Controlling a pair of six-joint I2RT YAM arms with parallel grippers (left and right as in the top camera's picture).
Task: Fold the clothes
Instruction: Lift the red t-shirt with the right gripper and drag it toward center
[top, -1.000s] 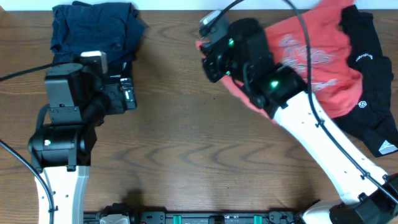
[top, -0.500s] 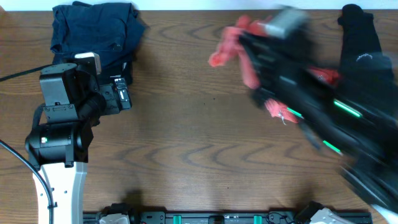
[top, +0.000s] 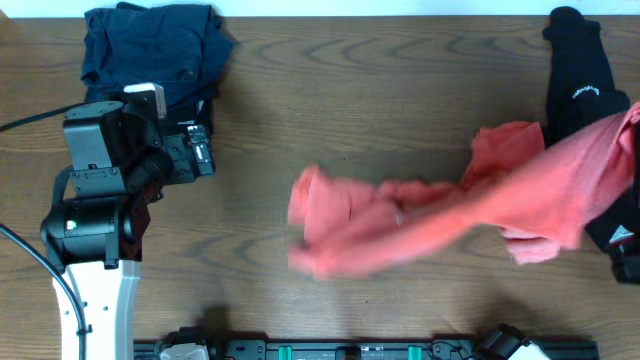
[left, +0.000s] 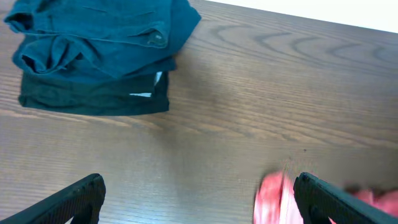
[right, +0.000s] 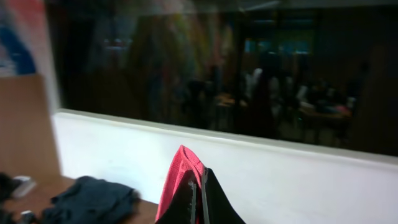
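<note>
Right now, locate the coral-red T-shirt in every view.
Overhead: coral-red T-shirt stretched across centre-right.
Left wrist: blurred red edge, bottom right.
Right wrist: bottom centre, in the right gripper's shut jaws.
Shared landmark: dark blue clothes pile, upper left overhead and left wrist; lower left right wrist.

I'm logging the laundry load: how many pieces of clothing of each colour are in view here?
coral-red T-shirt: 1
black garment with white logos: 1
navy garment: 1
darker folded piece under the navy one: 1
Total: 4
</note>
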